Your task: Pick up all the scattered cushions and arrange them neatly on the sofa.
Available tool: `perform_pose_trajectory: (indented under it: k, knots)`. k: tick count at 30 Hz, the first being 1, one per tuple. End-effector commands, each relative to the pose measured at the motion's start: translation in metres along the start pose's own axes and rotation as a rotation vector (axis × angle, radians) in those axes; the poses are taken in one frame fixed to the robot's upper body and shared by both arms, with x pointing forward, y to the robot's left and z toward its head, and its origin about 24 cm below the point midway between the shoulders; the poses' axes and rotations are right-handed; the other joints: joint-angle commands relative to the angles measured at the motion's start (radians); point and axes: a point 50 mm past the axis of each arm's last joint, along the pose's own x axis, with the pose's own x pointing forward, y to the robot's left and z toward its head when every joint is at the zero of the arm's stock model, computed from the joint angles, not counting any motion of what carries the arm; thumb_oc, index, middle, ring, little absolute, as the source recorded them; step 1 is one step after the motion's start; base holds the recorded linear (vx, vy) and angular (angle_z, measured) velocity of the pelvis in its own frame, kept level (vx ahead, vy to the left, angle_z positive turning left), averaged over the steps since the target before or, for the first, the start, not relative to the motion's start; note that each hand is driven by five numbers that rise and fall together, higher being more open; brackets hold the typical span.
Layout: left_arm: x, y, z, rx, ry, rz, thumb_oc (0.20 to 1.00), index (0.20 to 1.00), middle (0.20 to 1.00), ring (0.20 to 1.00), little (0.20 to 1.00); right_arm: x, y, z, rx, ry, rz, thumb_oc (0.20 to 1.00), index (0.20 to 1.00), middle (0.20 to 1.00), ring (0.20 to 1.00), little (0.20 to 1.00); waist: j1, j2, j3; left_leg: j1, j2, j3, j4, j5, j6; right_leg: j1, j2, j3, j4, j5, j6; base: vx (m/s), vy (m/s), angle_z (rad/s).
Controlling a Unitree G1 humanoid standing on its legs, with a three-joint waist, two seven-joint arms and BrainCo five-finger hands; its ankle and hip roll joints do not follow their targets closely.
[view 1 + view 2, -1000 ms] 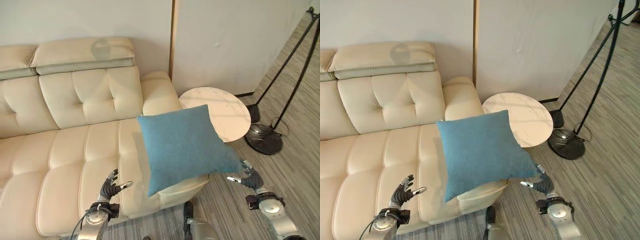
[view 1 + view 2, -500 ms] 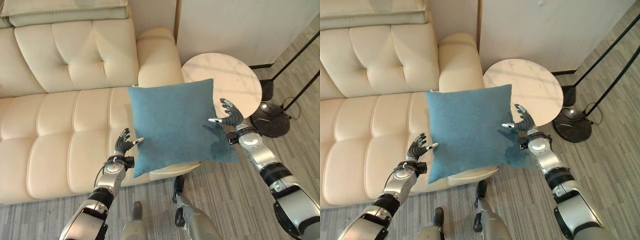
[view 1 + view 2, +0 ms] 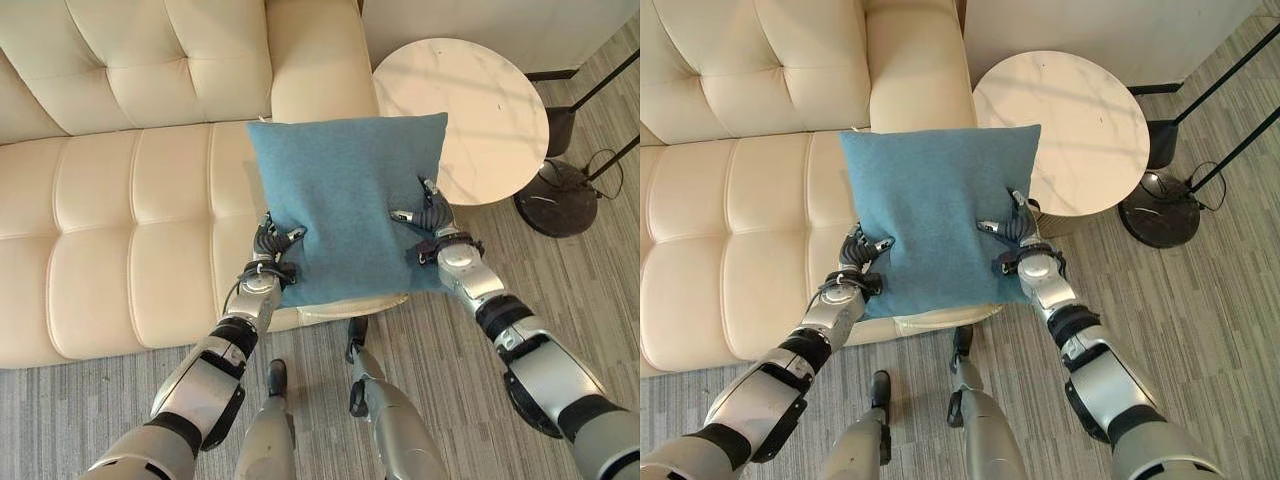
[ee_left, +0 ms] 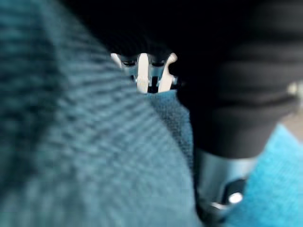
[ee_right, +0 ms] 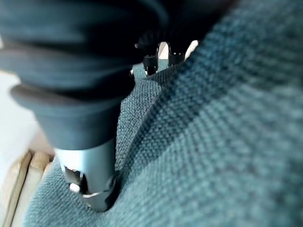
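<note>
Left eye view: 1 blue cushion lies flat at the right end of the cream sofa, its near edge overhanging the seat front and its right corner reaching toward the round table. The left hand has its fingers closing on the cushion's lower left edge, thumb on top. The right hand is closing on the fabric near the right edge in the same way. The risk, as a judgement: both grips sit low on soft cloth, so if either hand slips during a lift the cushion would hang from 1 corner and could slide off the seat onto the carpet. A swing to the right could also brush the table or the lamp base beside it.

Right eye view: the same layout, with the cushion between the 2 hands. Count: 1 cushion, 1 sofa, 1 table, 1 round lamp base with 2 thin dark poles rising near it. No other cushion appears here, so the rest of the task cannot be judged from this angle.

Left wrist view: blue weave bunches up against the dark cover, and silver fingers press into the cloth, which supports a grip still closing.

Right wrist view: the thumb digs into the cushion and dark fingertips bite the fabric further along, again a grip still closing on the cushion.
</note>
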Motion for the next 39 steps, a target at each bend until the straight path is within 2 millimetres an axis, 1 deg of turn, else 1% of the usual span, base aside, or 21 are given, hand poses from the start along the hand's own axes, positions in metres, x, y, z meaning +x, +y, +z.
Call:
perform_pose_trajectory:
  k: [1,7,11,13,14,17,18,19,21,24,25,27,29,31,32,33,34,35,37,38,39]
  knots:
    - [-0.007,-0.061,0.063,-0.077,-0.270,-0.220,0.200,0.200,0.200,0.200,0.200,-0.014,0.068,0.018,0.119,-0.078,0.245,0.200,0.200,0.200,0.200,0.200,-0.004,0.027,0.016,-0.055,-0.015,-0.012,0.010,0.012,0.026,0.050,-0.033,0.027,0.137,-0.251,0.104,0.00,0.000,0.00]
    - [-0.017,-0.064,0.066,-0.114,-0.319,-0.253,0.200,0.200,0.200,0.200,0.200,-0.026,0.063,0.018,0.233,-0.119,0.249,0.200,0.200,0.200,0.200,0.200,-0.015,0.028,0.008,-0.036,-0.014,0.004,0.008,0.002,0.029,0.057,-0.034,0.042,0.131,-0.245,0.104,-0.02,0.029,-0.04]
    - [-0.039,-0.069,0.066,-0.085,-0.395,-0.348,0.200,0.200,0.200,0.200,0.200,-0.044,0.060,0.016,0.305,-0.168,0.286,0.200,0.200,0.200,0.200,0.200,-0.021,0.036,-0.009,-0.008,-0.017,0.013,0.007,-0.008,0.034,0.083,-0.036,0.047,0.125,-0.246,0.103,-0.01,0.017,-0.14]
    - [-0.039,-0.069,0.066,-0.084,-0.394,-0.348,0.200,0.200,0.200,0.200,0.200,-0.044,0.061,0.015,0.305,-0.167,0.286,0.200,0.200,0.200,0.200,0.200,-0.021,0.036,-0.010,-0.008,-0.017,0.013,0.007,-0.008,0.034,0.083,-0.036,0.047,0.125,-0.246,0.103,0.00,0.002,-0.04]
    - [-0.055,-0.068,0.061,-0.093,-0.425,-0.393,0.200,0.200,0.200,0.200,0.200,-0.058,0.061,0.020,0.331,-0.224,0.324,0.200,0.200,0.200,0.200,0.200,-0.022,0.040,-0.033,0.017,-0.020,0.018,0.006,-0.017,0.039,0.111,-0.035,0.048,0.121,-0.250,0.103,0.03,0.028,0.03]
    - [-0.072,-0.064,0.060,-0.112,-0.461,-0.441,0.200,0.200,0.200,0.200,0.200,-0.073,0.059,0.030,0.349,-0.305,0.365,0.200,0.200,0.200,0.200,0.200,-0.022,0.045,-0.059,0.048,-0.027,0.021,0.010,-0.031,0.046,0.148,-0.033,0.049,0.117,-0.255,0.105,0.02,0.032,-0.07]
    - [-0.073,-0.064,0.059,-0.112,-0.460,-0.441,0.200,0.200,0.200,0.200,0.200,-0.073,0.059,0.030,0.350,-0.303,0.365,0.200,0.200,0.200,0.200,0.200,-0.022,0.045,-0.059,0.049,-0.027,0.021,0.010,-0.031,0.046,0.150,-0.033,0.049,0.116,-0.255,0.105,0.05,0.051,-0.04]
    - [-0.083,-0.059,0.056,-0.131,-0.469,-0.454,0.200,0.200,0.200,0.200,0.200,-0.083,0.058,0.033,0.368,-0.339,0.386,0.200,0.200,0.200,0.200,0.200,-0.023,0.049,-0.081,0.072,-0.030,0.024,0.013,-0.042,0.051,0.177,-0.033,0.049,0.113,-0.259,0.106,0.04,0.063,0.04]
    - [-0.092,-0.050,0.056,-0.145,-0.488,-0.459,0.200,0.200,0.200,0.200,0.200,-0.093,0.055,0.041,0.389,-0.391,0.402,0.200,0.200,0.200,0.200,0.200,-0.025,0.054,-0.106,0.092,-0.036,0.027,0.017,-0.053,0.057,0.199,-0.034,0.052,0.109,-0.264,0.109,0.03,0.095,0.04]
    - [-0.103,-0.035,0.053,-0.146,-0.499,-0.439,0.200,0.200,0.200,0.200,0.200,-0.109,0.052,0.048,0.424,-0.445,0.434,0.200,0.200,0.200,0.200,0.200,-0.027,0.062,-0.140,0.123,-0.044,0.033,0.021,-0.065,0.065,0.227,-0.037,0.060,0.106,-0.264,0.114,0.00,0.105,-0.07]
    - [-0.103,-0.035,0.052,-0.147,-0.497,-0.438,0.200,0.200,0.200,0.200,0.200,-0.110,0.052,0.048,0.425,-0.443,0.434,0.200,0.200,0.200,0.200,0.200,-0.027,0.062,-0.141,0.124,-0.044,0.033,0.021,-0.065,0.065,0.228,-0.037,0.060,0.105,-0.264,0.114,-0.02,0.132,-0.06]
    - [-0.118,-0.020,0.059,-0.147,-0.559,-0.419,0.200,0.200,0.200,0.200,0.200,-0.132,0.047,0.064,0.443,-0.546,0.467,0.200,0.200,0.200,0.200,0.200,-0.031,0.070,-0.171,0.160,-0.062,0.042,0.002,-0.068,0.085,0.233,-0.045,0.076,0.108,-0.245,0.134,-0.10,0.220,-0.11]
    - [-0.123,-0.015,0.062,-0.147,-0.584,-0.413,0.200,0.200,0.200,0.200,0.200,-0.139,0.047,0.071,0.432,-0.586,0.483,0.200,0.200,0.200,0.200,0.200,-0.033,0.072,-0.176,0.170,-0.074,0.048,-0.013,-0.065,0.094,0.223,-0.050,0.085,0.117,-0.229,0.148,-0.10,0.148,-0.13]
    - [-0.126,-0.014,0.064,-0.147,-0.597,-0.414,0.200,0.200,0.200,0.200,0.200,-0.140,0.048,0.074,0.423,-0.603,0.488,0.200,0.200,0.200,0.200,0.200,-0.033,0.072,-0.180,0.176,-0.079,0.052,-0.026,-0.059,0.101,0.215,-0.053,0.091,0.125,-0.223,0.157,-0.12,0.100,-0.17]
    - [-0.127,-0.015,0.066,-0.151,-0.609,-0.415,0.200,0.200,0.200,0.200,0.200,-0.140,0.050,0.077,0.423,-0.616,0.490,0.200,0.200,0.200,0.200,0.200,-0.034,0.072,-0.170,0.173,-0.082,0.055,-0.036,-0.044,0.106,0.186,-0.056,0.105,0.163,-0.203,0.180,-0.27,0.120,-0.21]
    - [-0.126,-0.016,0.067,-0.152,-0.613,-0.418,0.200,0.200,0.200,0.200,0.200,-0.138,0.049,0.078,0.429,-0.620,0.478,0.200,0.200,0.200,0.200,0.200,-0.035,0.073,-0.162,0.164,-0.077,0.050,-0.039,-0.031,0.107,0.174,-0.047,0.122,0.192,-0.213,0.190,-0.33,0.091,-0.19]
    - [-0.125,-0.017,0.069,-0.150,-0.618,-0.425,0.200,0.200,0.200,0.200,0.200,-0.137,0.046,0.080,0.431,-0.630,0.460,0.200,0.200,0.200,0.200,0.200,-0.036,0.076,-0.158,0.146,-0.072,0.042,-0.037,-0.013,0.109,0.174,-0.025,0.148,0.237,-0.244,0.185,-0.20,0.027,-0.01]
    - [-0.125,-0.018,0.069,-0.150,-0.619,-0.425,0.200,0.200,0.200,0.200,0.200,-0.137,0.046,0.080,0.431,-0.630,0.459,0.200,0.200,0.200,0.200,0.200,-0.035,0.075,-0.157,0.146,-0.072,0.042,-0.036,-0.014,0.109,0.170,-0.026,0.149,0.244,-0.248,0.184,-0.18,0.022,0.06]
    - [-0.124,-0.020,0.072,-0.158,-0.628,-0.443,0.200,0.200,0.200,0.200,0.200,-0.135,0.039,0.083,0.459,-0.654,0.432,0.200,0.200,0.200,0.200,0.200,-0.030,0.081,-0.158,0.116,-0.064,0.026,-0.027,0.010,0.111,0.193,0.005,0.173,0.346,-0.325,0.156,-0.18,-0.013,0.17]
    - [-0.123,-0.021,0.073,-0.166,-0.625,-0.453,0.200,0.200,0.200,0.200,0.200,-0.134,0.031,0.086,0.461,-0.676,0.391,0.200,0.200,0.200,0.200,0.200,-0.020,0.084,-0.178,0.088,-0.055,0.003,-0.029,0.036,0.108,0.229,0.031,0.186,0.440,-0.379,0.130,-0.17,-0.068,0.41]
    - [-0.122,-0.022,0.073,-0.166,-0.622,-0.457,0.200,0.200,0.200,0.200,0.200,-0.133,0.028,0.086,0.457,-0.680,0.370,0.200,0.200,0.200,0.200,0.200,-0.012,0.086,-0.190,0.076,-0.053,-0.009,-0.030,0.044,0.105,0.250,0.045,0.197,0.463,-0.392,0.125,-0.14,-0.112,0.59]
